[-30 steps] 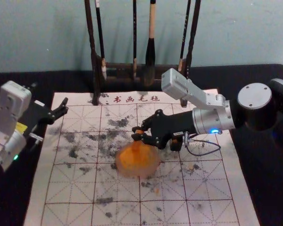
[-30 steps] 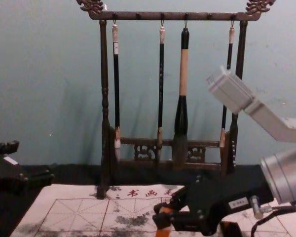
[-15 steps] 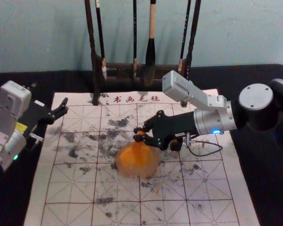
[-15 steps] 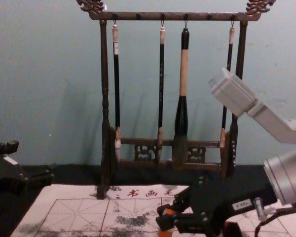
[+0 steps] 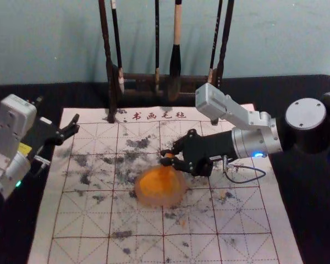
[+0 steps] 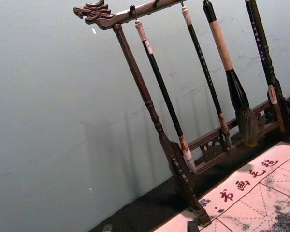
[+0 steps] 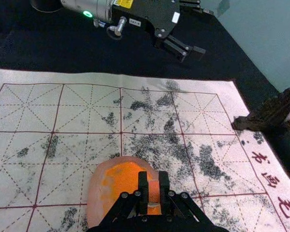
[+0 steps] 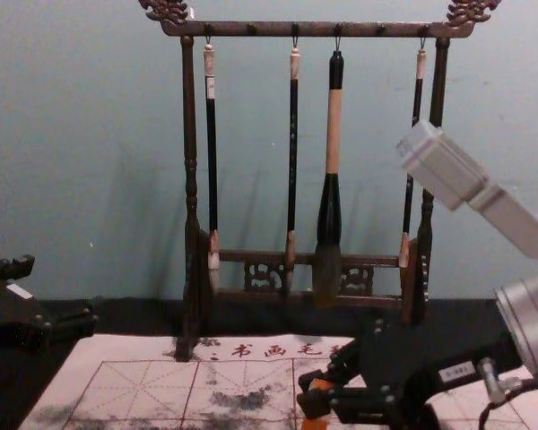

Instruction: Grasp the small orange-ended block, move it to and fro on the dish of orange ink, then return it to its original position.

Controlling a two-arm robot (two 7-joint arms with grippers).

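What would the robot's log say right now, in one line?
right gripper: shut on orange-ended block | block: at orange ink dish | left gripper: open, idle, near mat's left edge | return: not yet done

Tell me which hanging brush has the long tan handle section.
The third brush from the left in the chest view, the thickest of the four. It has a long tan stretch; the other three brushes have slim, mostly black shafts.
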